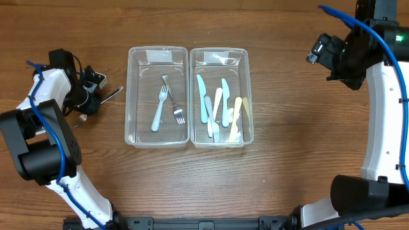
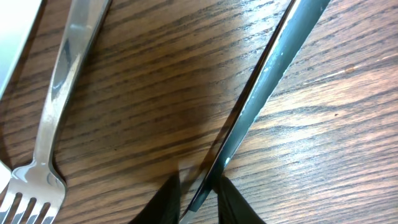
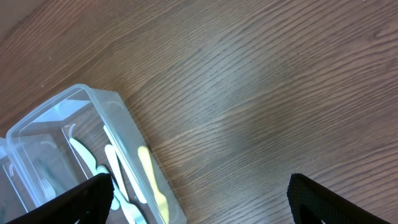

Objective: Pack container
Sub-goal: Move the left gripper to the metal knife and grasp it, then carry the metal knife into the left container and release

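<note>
left gripper (image 2: 199, 194): positioned low over the wooden table (image 1: 287, 166) at its left side, well apart from both containers. its fingers (image 2: 239, 202) stand narrow, still closing around a dark slim metal utensil (image 2: 261, 81). the utensil lies flat on the wood. its free end runs out from between the fingers toward the left clear plastic container (image 1: 158, 51) and stops short of that container's near wall. a silver metal fork (image 2: 59, 106) lies on the table just beside the utensil, not touching it, tines at the gripper end.

left clear plastic container: holds a white plastic fork (image 1: 158, 112) and a second metal fork (image 1: 174, 105), side by side near the centre. floor is exposed along all four walls.

right clear plastic container (image 1: 219, 51): its long wall touches the left container's long wall. it holds plastic knives laid lengthwise, including a pale blue plastic knife (image 1: 202, 99) and a yellow plastic knife (image 1: 236, 118). the knives crowd the half nearest the front edge.

right gripper (image 3: 199, 186): raised at the far right, fingers spread wide, holding nothing. a broad stretch of bare wood separates it from the right container's outer corner (image 3: 115, 99).
</note>
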